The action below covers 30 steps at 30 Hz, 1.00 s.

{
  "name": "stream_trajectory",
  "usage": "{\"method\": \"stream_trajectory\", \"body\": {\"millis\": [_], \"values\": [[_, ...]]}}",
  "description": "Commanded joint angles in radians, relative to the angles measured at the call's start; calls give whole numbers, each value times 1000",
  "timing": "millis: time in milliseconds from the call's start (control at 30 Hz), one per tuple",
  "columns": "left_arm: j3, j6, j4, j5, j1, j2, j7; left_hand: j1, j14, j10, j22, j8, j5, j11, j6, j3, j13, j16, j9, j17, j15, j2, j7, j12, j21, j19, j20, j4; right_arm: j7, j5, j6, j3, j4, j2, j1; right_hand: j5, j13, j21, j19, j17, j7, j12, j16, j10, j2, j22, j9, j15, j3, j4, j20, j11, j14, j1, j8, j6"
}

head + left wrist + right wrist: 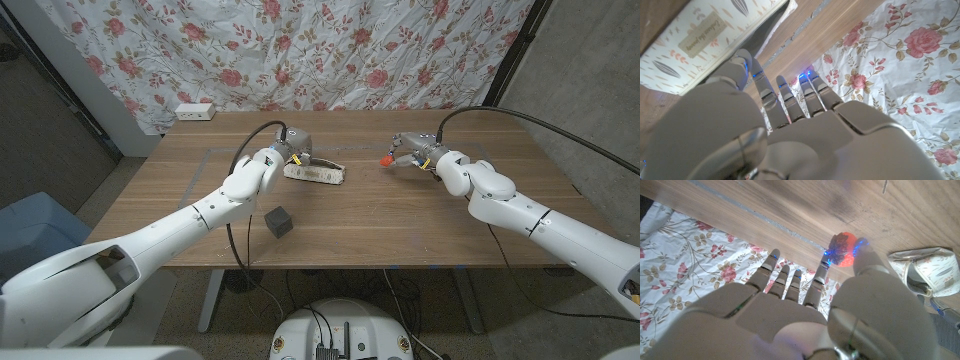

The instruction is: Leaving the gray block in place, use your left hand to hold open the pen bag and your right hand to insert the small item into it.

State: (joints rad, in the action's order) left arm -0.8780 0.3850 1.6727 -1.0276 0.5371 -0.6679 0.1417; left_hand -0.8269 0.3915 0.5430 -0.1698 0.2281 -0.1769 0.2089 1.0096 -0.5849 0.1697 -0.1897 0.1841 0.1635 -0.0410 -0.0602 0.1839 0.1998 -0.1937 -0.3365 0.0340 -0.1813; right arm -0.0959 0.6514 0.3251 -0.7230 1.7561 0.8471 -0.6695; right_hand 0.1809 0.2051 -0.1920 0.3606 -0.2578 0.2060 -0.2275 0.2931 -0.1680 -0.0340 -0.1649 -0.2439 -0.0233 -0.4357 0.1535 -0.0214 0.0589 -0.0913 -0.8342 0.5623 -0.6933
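Red small item (386, 158) pinched in right hand (412, 152) — left hand (290, 148) at pen bag (316, 172)

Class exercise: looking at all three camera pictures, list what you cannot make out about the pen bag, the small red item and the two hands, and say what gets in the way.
- Pen bag opening: head view too small; left wrist view cuts it off.
- Left hand: contact with the bag hidden by its own back.
- Small red item: its kind is blurred; fingers of the right hand cover part.
- Gray block: far faces hidden.

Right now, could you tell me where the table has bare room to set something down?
Free: the stretch between the pen bag and the right hand with its small item, and the near strip right of the gray block. Crowded: around the left hand at the bag.
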Motion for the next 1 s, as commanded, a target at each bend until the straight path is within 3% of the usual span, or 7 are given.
{"method": "stream_trajectory", "body": {"millis": [33,500,1000], "values": [[-20,-15,-39,1,-24,20,-16,-19,10,11,-4,0,-5,2,15,7,5,-3,5,3,-137,6,-2,-1,-5,-8,-1,3,6,-5,13,7,12,6,-15,6,3,0,5,-4,15,5,9,-9,9,-5,-3,3,4,-2,-2,-3,-9,-3,5,-23],[-49,-57,-102,24,-72,44,-20,-37,11,12,-5,-9,-6,1,15,14,5,3,9,4,-132,36,-4,-8,-4,-6,-6,7,15,-12,13,9,3,4,-18,6,3,1,5,-5,15,5,11,-13,10,-5,-2,3,7,-1,-3,-3,-12,-2,5,-24],[-65,-59,-103,35,-83,37,9,-48,14,15,-4,-11,-7,2,19,22,5,5,10,3,-139,41,-5,-9,-5,-12,-4,4,27,-20,7,6,-14,0,-14,6,3,0,6,-6,15,7,11,-14,12,-5,-1,3,9,-1,-5,-4,-14,0,5,-27]]}}
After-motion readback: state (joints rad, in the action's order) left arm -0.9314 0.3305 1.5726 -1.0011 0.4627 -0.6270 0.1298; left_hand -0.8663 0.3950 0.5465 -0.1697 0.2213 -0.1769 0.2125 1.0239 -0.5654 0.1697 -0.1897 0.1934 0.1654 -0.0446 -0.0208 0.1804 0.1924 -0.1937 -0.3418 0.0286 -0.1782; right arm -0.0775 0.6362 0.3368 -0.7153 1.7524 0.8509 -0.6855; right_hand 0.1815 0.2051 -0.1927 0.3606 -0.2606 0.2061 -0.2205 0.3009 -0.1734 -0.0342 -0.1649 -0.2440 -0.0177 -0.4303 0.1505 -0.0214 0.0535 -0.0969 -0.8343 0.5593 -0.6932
